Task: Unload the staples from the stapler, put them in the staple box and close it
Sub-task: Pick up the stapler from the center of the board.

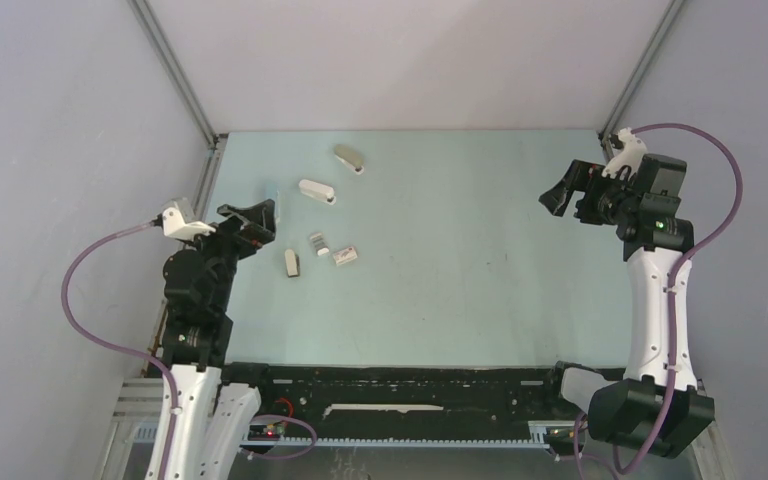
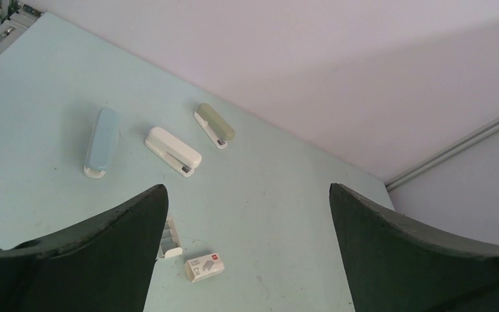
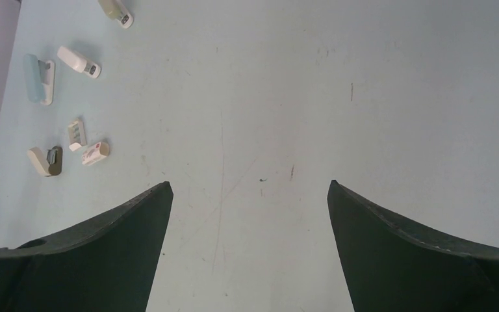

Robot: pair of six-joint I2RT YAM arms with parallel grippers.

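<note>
Pale-green table (image 1: 460, 300), staplers (image 1: 315, 189) left, apparently two small boxes (image 1: 345, 255)

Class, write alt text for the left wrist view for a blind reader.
A blue stapler, a white stapler and a green stapler lie in a row on the table beyond the open left gripper; a small box lies nearer.

**Top external camera:** fixed high behind both arm bases, facing forward and down. It is the farthest view and takes in the whole counter (image 1: 460, 300) and both arms.

**Left wrist camera:** set behind the left hand (image 2: 247, 187), looking out between its fingers, low and oblique toward the far wall. The white stapler (image 2: 173, 151) lies fairly near, ahead of the hand.

**Right wrist camera:** set behind the right hand (image 3: 249, 183), raised and facing steeply down. The same stapler lies far ahead to that hand's left.

All three views share this stapler.
</note>
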